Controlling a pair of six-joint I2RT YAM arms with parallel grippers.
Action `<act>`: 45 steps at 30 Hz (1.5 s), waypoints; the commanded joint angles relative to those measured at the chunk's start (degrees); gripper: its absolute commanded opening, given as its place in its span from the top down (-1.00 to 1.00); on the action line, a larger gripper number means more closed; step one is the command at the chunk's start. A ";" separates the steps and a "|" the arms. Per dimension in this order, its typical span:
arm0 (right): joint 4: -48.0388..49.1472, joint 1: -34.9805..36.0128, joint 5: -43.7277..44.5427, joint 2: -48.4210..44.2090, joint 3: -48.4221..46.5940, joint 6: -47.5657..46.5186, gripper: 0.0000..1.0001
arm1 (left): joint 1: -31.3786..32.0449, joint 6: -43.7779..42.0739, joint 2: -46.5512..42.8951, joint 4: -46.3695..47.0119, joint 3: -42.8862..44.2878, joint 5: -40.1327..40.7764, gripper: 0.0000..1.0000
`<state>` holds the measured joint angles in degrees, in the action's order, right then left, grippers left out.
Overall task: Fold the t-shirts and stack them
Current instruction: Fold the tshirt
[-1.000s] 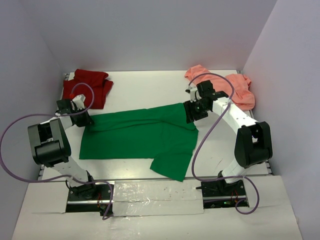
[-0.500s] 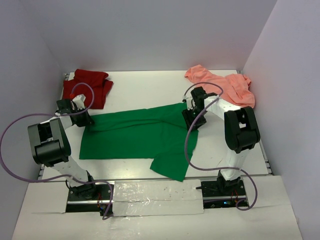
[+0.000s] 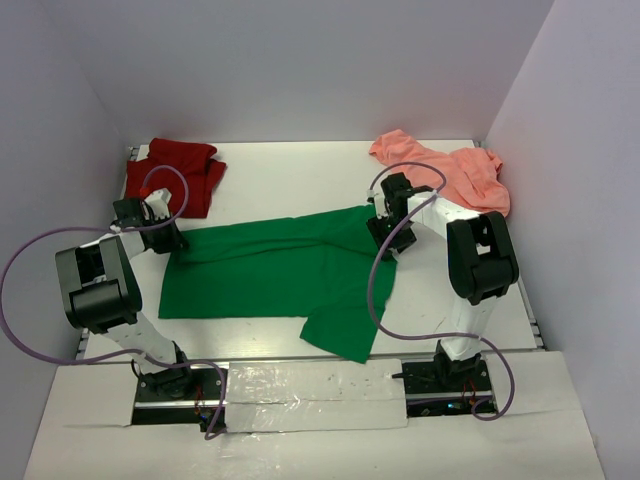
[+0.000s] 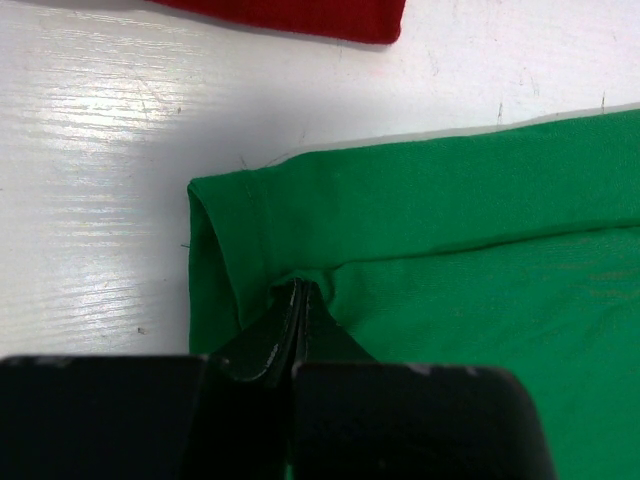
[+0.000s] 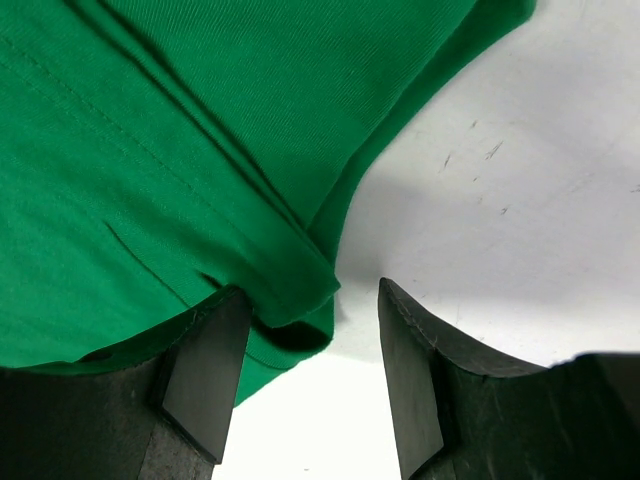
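Mid-table: green t-shirt (image 3: 280, 270), spread out. Left gripper (image 4: 297, 300): jaws together, clamped on its bottom hem. Right gripper (image 5: 312, 300): jaws apart, straddling its collar end. Far-left corner: red t-shirt (image 3: 175, 172). Far-right corner: pink t-shirt (image 3: 450, 170).

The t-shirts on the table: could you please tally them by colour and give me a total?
green t-shirt: 1
dark red t-shirt: 1
salmon pink t-shirt: 1
Total: 3
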<state>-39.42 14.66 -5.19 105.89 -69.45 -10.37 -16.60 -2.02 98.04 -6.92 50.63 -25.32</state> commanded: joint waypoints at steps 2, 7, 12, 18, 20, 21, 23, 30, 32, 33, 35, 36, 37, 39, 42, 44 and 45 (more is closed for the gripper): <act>2.50 0.20 0.63 -2.79 -0.51 -0.79 -0.19 | 0.08 -0.61 -0.74 0.33 0.96 -1.66 1.00; 1.89 0.20 -1.66 -2.18 -1.12 -0.70 -0.01 | 0.08 -0.88 -1.18 0.15 0.70 -1.66 1.00; 1.89 0.29 -2.54 -2.70 -1.04 -0.79 0.35 | -0.01 -0.97 -1.45 0.24 0.43 -1.84 1.00; 1.98 0.29 -2.81 -2.97 -0.69 -1.05 0.99 | -0.01 -0.88 -1.71 0.06 0.43 -2.01 1.00; 2.33 0.29 -2.28 -3.31 -0.42 -1.23 1.00 | 0.08 -0.97 -1.80 0.15 0.43 -2.10 0.99; 2.59 0.29 -1.93 -3.49 -0.25 -1.23 1.00 | -0.01 -0.97 -1.80 0.06 0.52 -2.10 1.00; 3.47 0.29 -0.61 -4.72 0.02 -1.41 1.00 | -0.01 -1.05 -1.97 -0.03 0.78 -1.93 1.00; 6.02 1.43 5.01 -8.77 -0.07 -2.99 1.00 | -0.10 -0.09 -5.92 0.94 1.57 -0.26 1.00; 6.28 1.43 5.10 -8.86 -0.25 -3.16 1.00 | -0.01 0.00 -6.37 0.33 2.80 0.01 1.00; 6.46 1.43 6.58 -8.94 -0.16 -3.43 1.00 | -0.01 -0.09 -6.89 0.33 3.24 0.70 1.00; 7.42 1.52 7.12 -9.20 0.10 -3.87 1.00 | -0.10 -0.09 -7.60 0.59 4.03 1.67 1.00; 7.69 1.52 8.26 -9.21 0.10 -4.13 1.00 | -0.27 -0.09 -8.47 1.20 4.21 2.03 1.00; 8.13 1.43 8.79 -9.38 0.10 -4.30 1.00 | -0.27 0.00 -8.83 1.73 4.39 2.81 1.00; 9.53 1.52 10.28 -9.64 0.37 -4.92 1.00 | -0.54 0.18 -9.97 3.22 4.56 3.61 1.00; 11.38 1.43 11.95 -10.00 0.02 -6.06 1.00 | -0.89 0.79 -10.76 4.98 4.65 5.63 1.00; 12.78 1.34 13.98 -10.09 -0.42 -6.50 1.00 | -1.15 0.97 -11.11 6.91 4.39 7.04 1.00; 13.31 1.25 14.33 -10.09 -1.12 -6.94 1.00 | -1.41 1.14 -11.20 8.74 4.30 7.74 1.00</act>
<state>-30.13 15.88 4.54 98.80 -69.28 -15.25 -16.99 -1.65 89.01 -4.27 52.90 -20.97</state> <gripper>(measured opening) 0.023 0.009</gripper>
